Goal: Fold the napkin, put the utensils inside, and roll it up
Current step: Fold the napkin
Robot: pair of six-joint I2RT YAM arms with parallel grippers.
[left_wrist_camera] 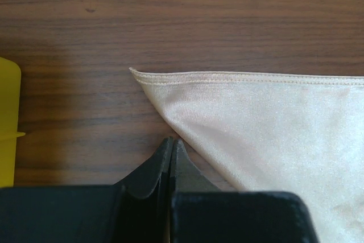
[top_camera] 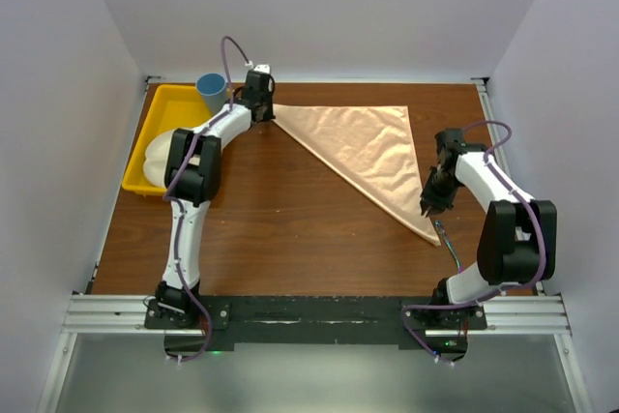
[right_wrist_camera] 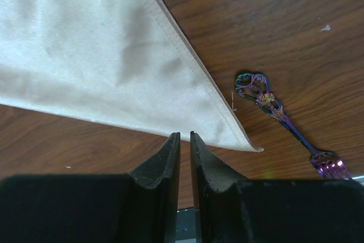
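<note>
White walls stand around a brown wood counter (top_camera: 290,229). The napkin (top_camera: 363,147) lies flat on the far right part of the counter, folded into a peach-orange triangle. One edge runs along the far side. One tip points at the far left, and one tip points at the near right corner.

The left tool (top_camera: 270,113) is down at the far-left tip of the napkin (left_wrist_camera: 273,129). In the left wrist view this tool (left_wrist_camera: 172,140) has its two fingers pressed tight together, and they touch the sloping edge of the cloth. I cannot tell if any cloth is caught between them.

The right tool (top_camera: 428,210) is at the near tip of the napkin (right_wrist_camera: 85,44). In the right wrist view this tool (right_wrist_camera: 185,135) shows only a thin gap, right at the cloth's edge.

The fork (right_wrist_camera: 284,118) lies on the wood just beside that near tip, not touching it. It shines purple and green.

A yellow tray (top_camera: 174,108) sits at the far left corner with a blue cup (top_camera: 211,89) and a white plate (top_camera: 155,157) in it.
</note>
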